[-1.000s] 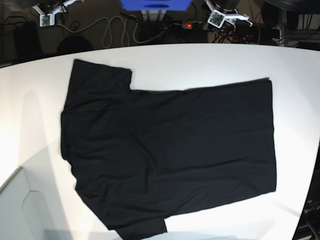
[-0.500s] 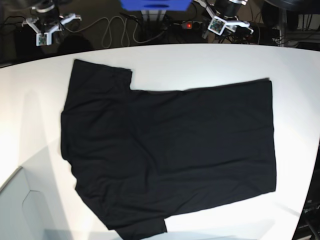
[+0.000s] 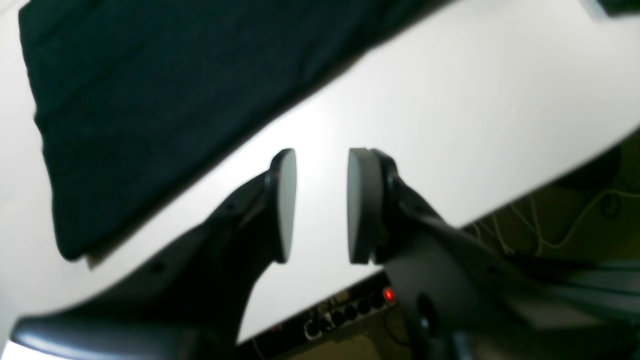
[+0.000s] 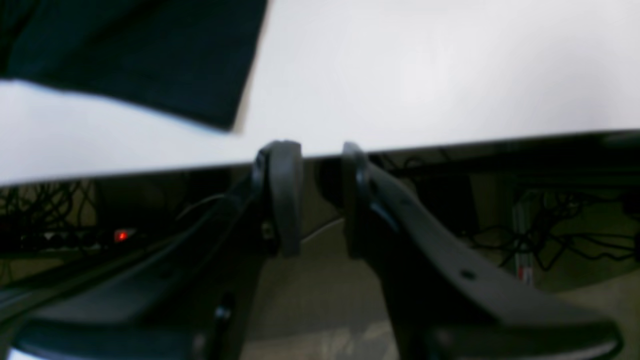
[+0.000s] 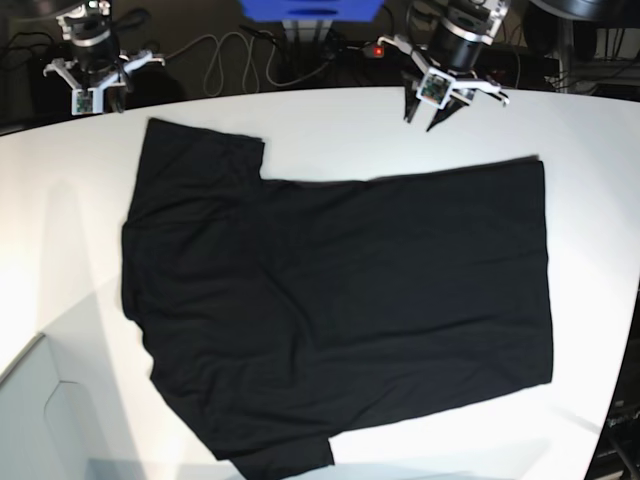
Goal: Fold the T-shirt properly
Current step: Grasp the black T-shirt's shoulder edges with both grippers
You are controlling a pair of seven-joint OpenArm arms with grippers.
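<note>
Both my arms have swung in over the white counter [image 5: 330, 120], fingers [image 3: 287, 205] part-open and empty; I should pinch the flat black cotton T-shirt [image 5: 340, 310] at matching edge corners.

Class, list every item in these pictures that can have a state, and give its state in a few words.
T-shirt: spread flat on the table, plain black side up, not yet folded.
Left gripper: open, empty, over the table's far edge, clear of the shirt.
Right gripper: open, empty, at the table's far edge, clear of the shirt.
Table: white, carrying the shirt.
</note>
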